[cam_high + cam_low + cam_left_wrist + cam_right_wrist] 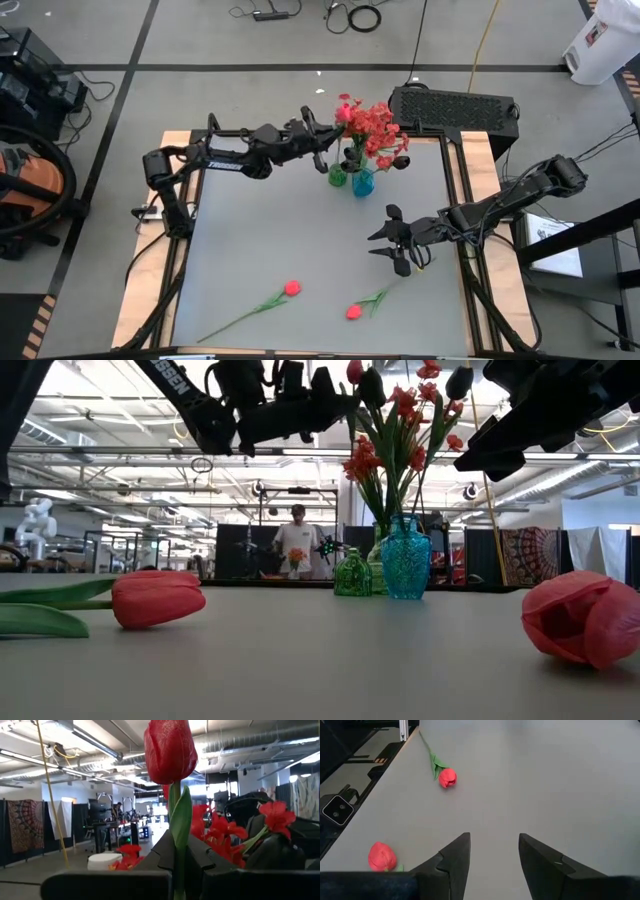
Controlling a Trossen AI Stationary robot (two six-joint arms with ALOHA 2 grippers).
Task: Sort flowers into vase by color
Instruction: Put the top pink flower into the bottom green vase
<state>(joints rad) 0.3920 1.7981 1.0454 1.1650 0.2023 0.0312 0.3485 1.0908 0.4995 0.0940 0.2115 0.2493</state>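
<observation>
My left gripper is shut on a red tulip and holds it up beside the bunch of red flowers. That bunch stands with its stems in a green vase behind a blue one. Another green vase sits next to the blue one. Two more tulips lie flat on the table near its front edge. My right gripper hovers open above the table's right half with nothing between its fingers. My left gripper pinches the tulip's green stem between its two fingers, a little below the bud and beside a leaf. The fingers come from the table's left, slanting upward. The tulip stands upright above them, clear of the table; its lower stem is hidden.
A black box sits at the table's far right edge behind the vases. The grey table top is bare between the vases and the lying tulips. A person stands in the room far behind the table.
</observation>
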